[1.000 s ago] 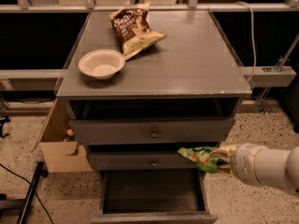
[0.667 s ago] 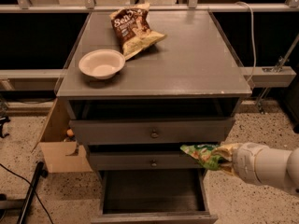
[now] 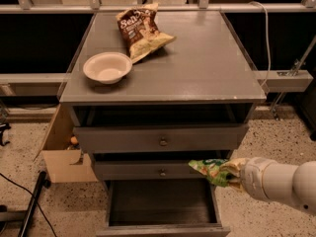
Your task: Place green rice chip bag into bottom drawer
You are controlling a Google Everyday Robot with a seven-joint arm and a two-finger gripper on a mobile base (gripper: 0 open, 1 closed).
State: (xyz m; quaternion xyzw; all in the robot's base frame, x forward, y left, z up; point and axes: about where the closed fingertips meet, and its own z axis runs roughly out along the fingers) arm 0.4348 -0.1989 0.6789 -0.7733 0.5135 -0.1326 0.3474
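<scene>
Camera view, looking down over the front of the grey cabinet (image 3: 197, 78).

- Cabinet top carries a pale bowl (image 3: 107, 67) on the left and, behind it, a brown-and-yellow chip bag (image 3: 140, 31). Neither belongs to the task.
- Top drawer (image 3: 123, 139) and middle drawer (image 3: 133, 171) are each out a little, knobs facing me.
- The bottom drawer (image 3: 160, 201) is pulled well out. Its inside is dark and plain, and I see nothing lying in it.
- A cardboard box (image 3: 61, 157) sits on the floor to the left of the cabinet.

Arm and load:
- The white arm (image 3: 281, 181) reaches in from the right edge.
- The gripper (image 3: 231, 176) hangs in front of the right end of the middle drawer, above the right side of the open drawer.
- It is clamped on the green rice chip bag (image 3: 207, 169), which sticks out leftward past the fingertips. The bag is in the air, touching neither drawer front as far as I can tell.

Step in hand: carrying. The bag is grasped and brought to the cabinet, but is not yet inside.

Next move, as I judge it: come left toward the middle of the opening and go down past the middle drawer's front edge, low enough that the bag drops onto the drawer floor, then let go. The protruding bag could catch on the drawer above or on the right wall, so clearance there matters.
</scene>
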